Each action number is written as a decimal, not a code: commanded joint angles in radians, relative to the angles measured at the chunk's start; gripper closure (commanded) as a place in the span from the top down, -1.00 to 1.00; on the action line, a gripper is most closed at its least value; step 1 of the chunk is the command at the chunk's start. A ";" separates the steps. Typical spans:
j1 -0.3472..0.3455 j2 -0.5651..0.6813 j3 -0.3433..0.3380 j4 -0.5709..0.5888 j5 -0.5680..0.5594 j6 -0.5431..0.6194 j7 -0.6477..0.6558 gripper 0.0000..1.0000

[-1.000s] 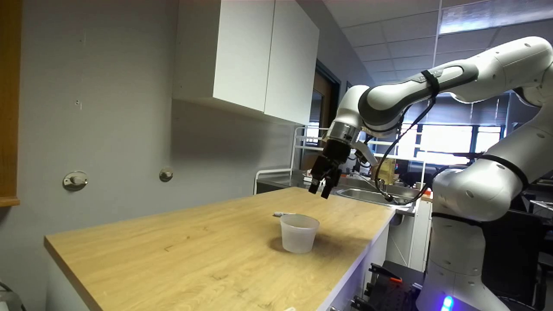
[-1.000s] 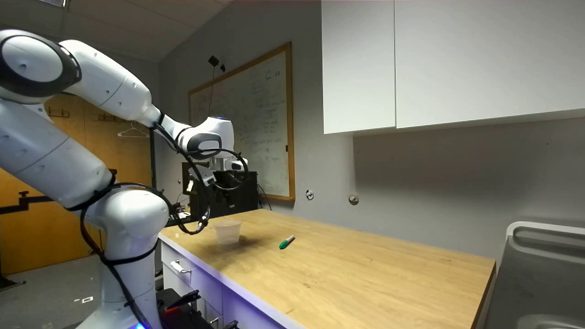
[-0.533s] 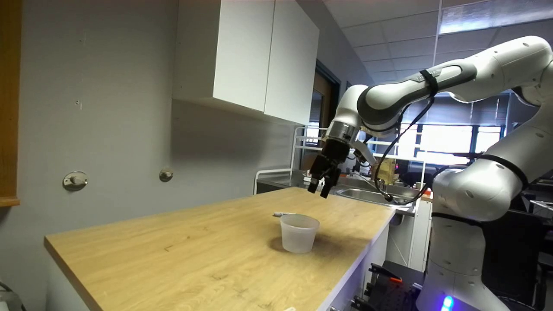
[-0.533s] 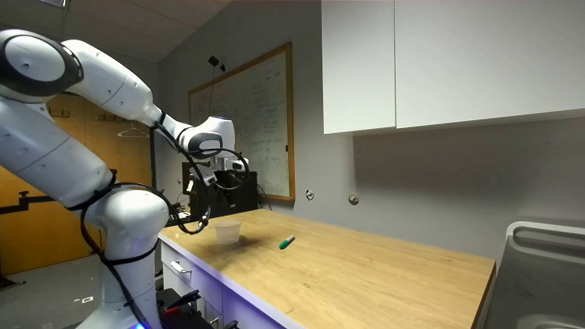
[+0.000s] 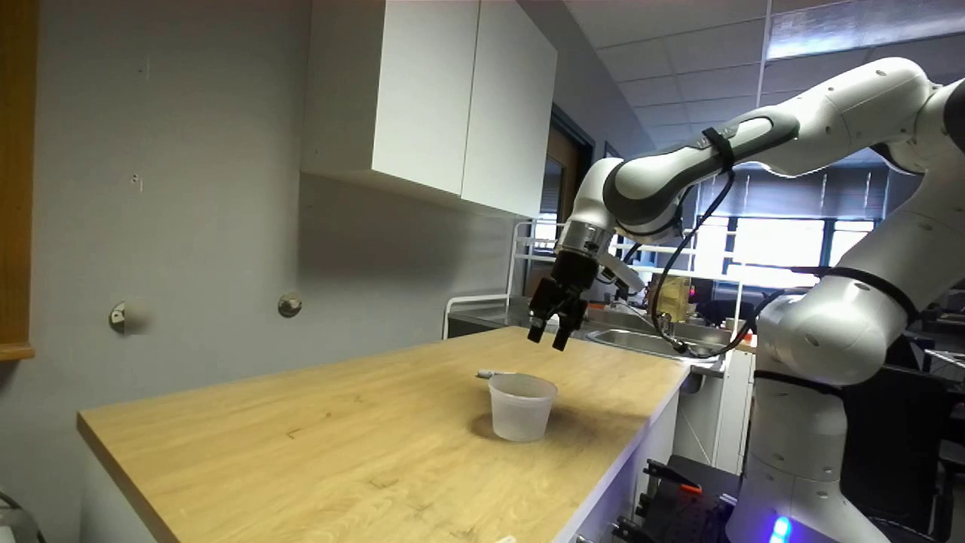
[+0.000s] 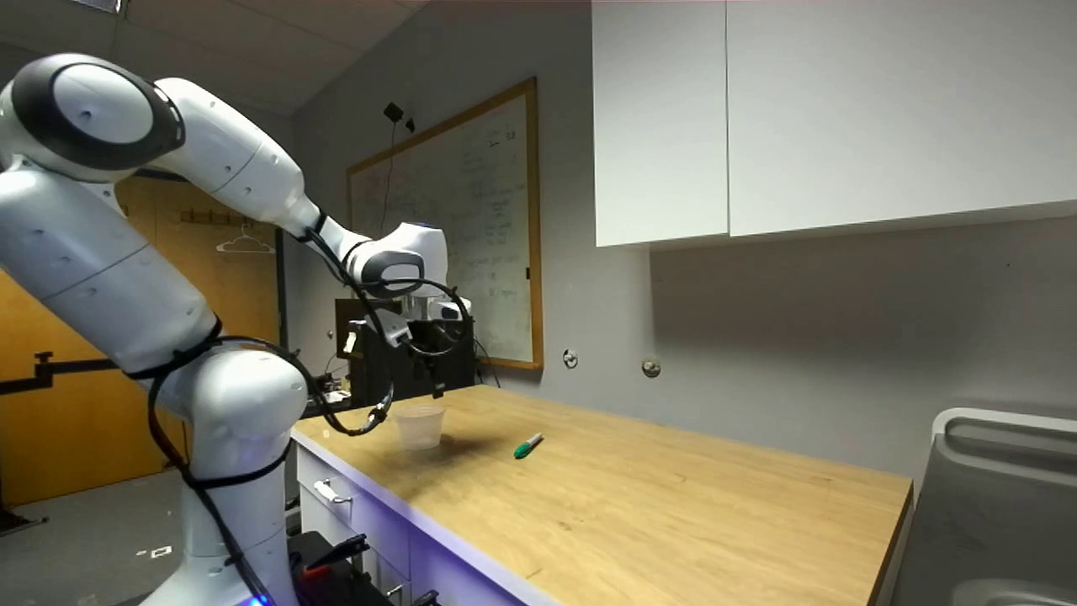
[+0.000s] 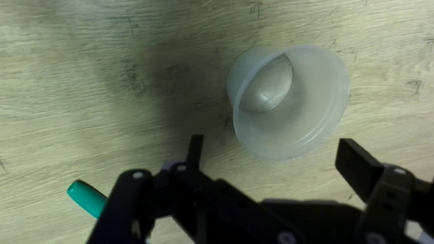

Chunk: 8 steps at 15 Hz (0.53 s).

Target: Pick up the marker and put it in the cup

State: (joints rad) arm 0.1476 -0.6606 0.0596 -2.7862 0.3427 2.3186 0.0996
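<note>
The marker, with a green cap and a whitish body, lies on the counter in both exterior views point(image 5: 490, 373) point(image 6: 528, 446). In the wrist view only its green end point(image 7: 87, 198) shows at the lower left; a finger hides the rest. The translucent cup stands upright in both exterior views point(image 5: 520, 415) point(image 6: 419, 427). In the wrist view I look into the cup point(image 7: 291, 112), and nothing is in it. My gripper point(image 5: 548, 337) is open and holds nothing, above the counter and higher than the cup. In the wrist view its fingers point(image 7: 272, 149) are wide apart, with the cup's rim showing between them.
The wooden counter point(image 5: 339, 437) carries the cup and marker. A white wall cabinet point(image 5: 452, 105) hangs above the back of the counter. A metal sink point(image 5: 648, 339) lies beyond its far end. A dark grey surface point(image 6: 984, 522) with a pale rail adjoins its end.
The arm has reached forward. My gripper has moved slightly left and down in one exterior picture, and right and down in another. The marker and cup have not moved.
</note>
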 commanded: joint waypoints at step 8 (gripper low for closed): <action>-0.121 0.267 -0.066 0.145 -0.091 0.188 -0.036 1.00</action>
State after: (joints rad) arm 0.0531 -0.5000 0.0198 -2.7212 0.2928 2.4801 0.0908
